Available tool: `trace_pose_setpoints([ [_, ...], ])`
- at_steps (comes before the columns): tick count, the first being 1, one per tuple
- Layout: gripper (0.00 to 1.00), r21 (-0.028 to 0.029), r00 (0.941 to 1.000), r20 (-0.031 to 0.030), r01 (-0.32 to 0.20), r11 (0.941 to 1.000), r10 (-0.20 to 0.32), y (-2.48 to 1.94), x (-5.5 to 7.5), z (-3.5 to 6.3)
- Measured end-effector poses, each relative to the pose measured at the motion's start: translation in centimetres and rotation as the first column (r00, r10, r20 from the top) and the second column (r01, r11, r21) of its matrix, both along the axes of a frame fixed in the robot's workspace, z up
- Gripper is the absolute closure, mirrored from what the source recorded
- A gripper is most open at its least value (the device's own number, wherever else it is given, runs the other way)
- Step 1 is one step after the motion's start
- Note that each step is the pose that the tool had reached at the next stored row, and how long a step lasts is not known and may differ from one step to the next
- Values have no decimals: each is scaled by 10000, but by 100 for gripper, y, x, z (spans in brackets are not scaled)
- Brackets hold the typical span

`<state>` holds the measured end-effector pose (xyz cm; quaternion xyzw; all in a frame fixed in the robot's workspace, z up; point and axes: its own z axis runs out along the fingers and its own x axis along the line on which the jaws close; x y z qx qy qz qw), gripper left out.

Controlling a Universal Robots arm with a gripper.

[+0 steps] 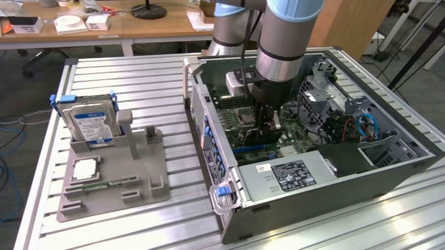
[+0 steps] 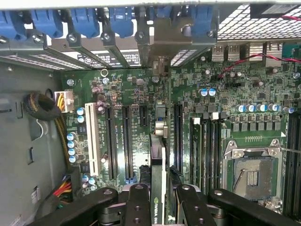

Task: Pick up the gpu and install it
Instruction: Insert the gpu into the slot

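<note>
Seating the gpu edge-on over the motherboard slots inside the open PC case.
Gripper is clamped on the card's top edge, card upright; I'd keep it square to the slot, bracket lined with the rear opening, and press straight down, no tilt.

The hand is black and holds a black card with white letters on its edge. Under it the motherboard is dark green with black slots and one white slot. The clips beyond the motherboard are blue. The computer case is dark grey, and the surface is ribbed silver.
</note>
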<state>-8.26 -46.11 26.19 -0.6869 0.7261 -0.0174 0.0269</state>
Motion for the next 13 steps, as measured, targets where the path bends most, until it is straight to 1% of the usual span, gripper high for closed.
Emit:
trace_pose_setpoints([
  [13,74,4,10000,1,1,10000,-1,0,-1,-57],
])
